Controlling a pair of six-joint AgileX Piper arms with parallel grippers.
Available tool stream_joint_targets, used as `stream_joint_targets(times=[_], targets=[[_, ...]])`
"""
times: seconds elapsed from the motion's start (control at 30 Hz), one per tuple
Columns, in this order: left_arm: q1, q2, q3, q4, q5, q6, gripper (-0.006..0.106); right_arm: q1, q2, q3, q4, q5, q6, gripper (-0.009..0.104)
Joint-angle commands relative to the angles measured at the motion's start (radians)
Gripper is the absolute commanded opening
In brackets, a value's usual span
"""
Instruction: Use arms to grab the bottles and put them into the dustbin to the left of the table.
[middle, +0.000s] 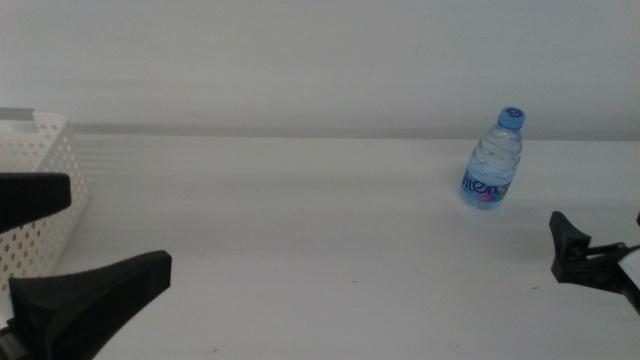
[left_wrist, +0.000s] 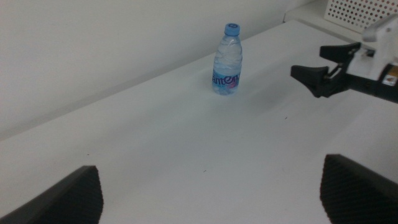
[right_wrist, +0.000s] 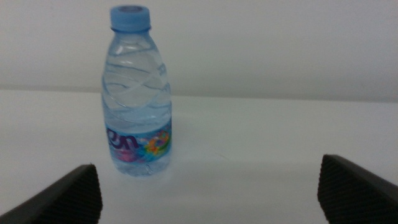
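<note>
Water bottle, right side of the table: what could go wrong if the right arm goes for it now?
The water bottle stands upright, slim and light-looking; a jaw of the open right gripper could clip it and topple it. It also sits off-centre between those jaws. The dustbin is far across the table, by the left gripper, so carrying risks a drop.

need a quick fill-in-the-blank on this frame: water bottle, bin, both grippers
1. The water bottle stands ____ on the table.
2. Its cap is ____ in colour.
3. Both the left gripper and the right gripper have their jaws ____.
4. The dustbin has walls full of small round ____.

Missing: upright; blue; open; holes
</note>
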Motion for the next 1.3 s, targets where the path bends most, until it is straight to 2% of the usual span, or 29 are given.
stream_joint_targets(times=[0.0,0.37,0.47,0.57,1.13,1.27], targets=[[-0.007,-0.005,0.004,-0.011,-0.016,-0.004,0.094,-0.006,0.062,-0.034,0.011,-0.014,-0.001,0.093],[-0.007,-0.005,0.004,-0.011,-0.016,-0.006,0.094,0.013,0.262,-0.195,0.022,-0.007,-0.026,0.093],[-0.007,-0.005,0.004,-0.011,-0.016,-0.006,0.094,0.051,0.265,-0.239,0.011,0.07,-0.111,0.093],[-0.007,-0.005,0.004,-0.011,-0.016,-0.004,0.094,0.081,0.267,-0.268,0.033,0.125,-0.168,0.093],[-0.007,-0.005,0.004,-0.011,-0.016,-0.006,0.094,0.092,0.354,-0.393,0.026,0.142,-0.175,0.093],[-0.007,-0.005,0.004,-0.011,-0.016,-0.006,0.094,0.092,0.387,-0.425,0.005,0.142,-0.175,0.093]])
